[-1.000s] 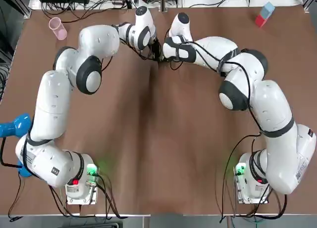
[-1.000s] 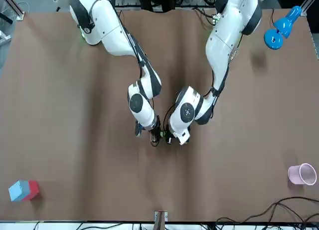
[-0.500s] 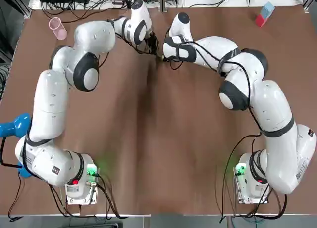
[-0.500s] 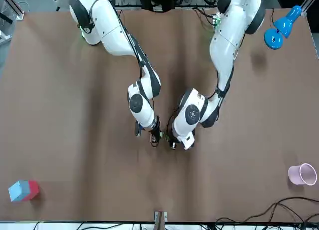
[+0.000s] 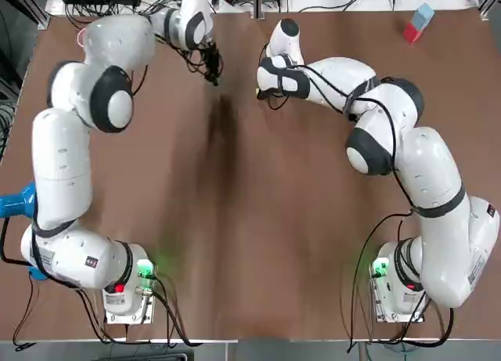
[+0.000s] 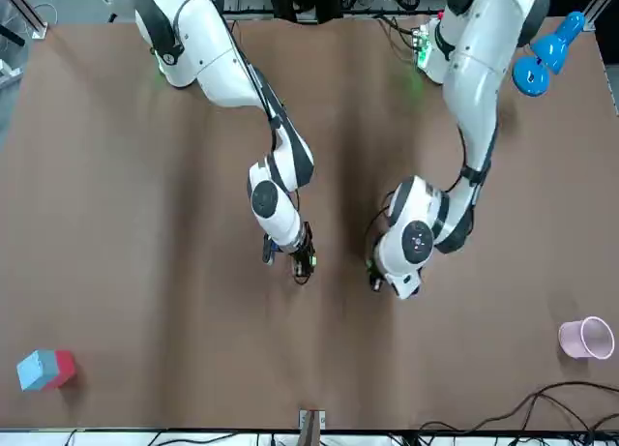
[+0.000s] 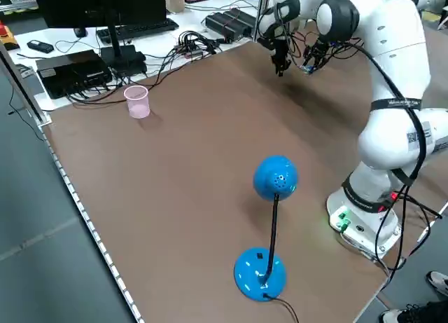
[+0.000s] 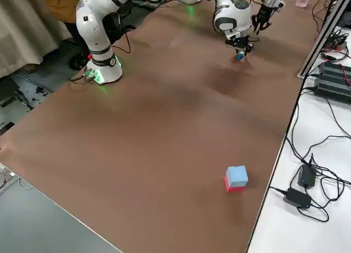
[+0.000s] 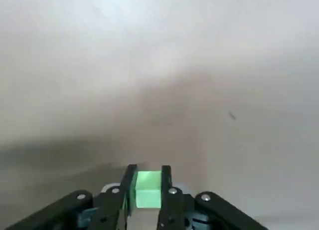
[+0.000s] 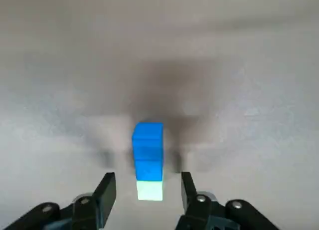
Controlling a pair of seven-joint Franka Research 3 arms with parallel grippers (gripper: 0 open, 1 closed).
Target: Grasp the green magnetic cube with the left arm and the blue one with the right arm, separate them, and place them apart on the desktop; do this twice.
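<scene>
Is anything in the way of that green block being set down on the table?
Nothing visible. The left gripper holds the green cube over bare table. The blue cube sits apart, at the open right gripper, and the pink cup is far off.

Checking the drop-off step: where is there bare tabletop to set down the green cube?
Bare: the wide stretch between the left pincer, shut on the green cube, and the pink cup; also the table's broad middle. Crowded: around the right pincer, open by the blue cube.
</scene>
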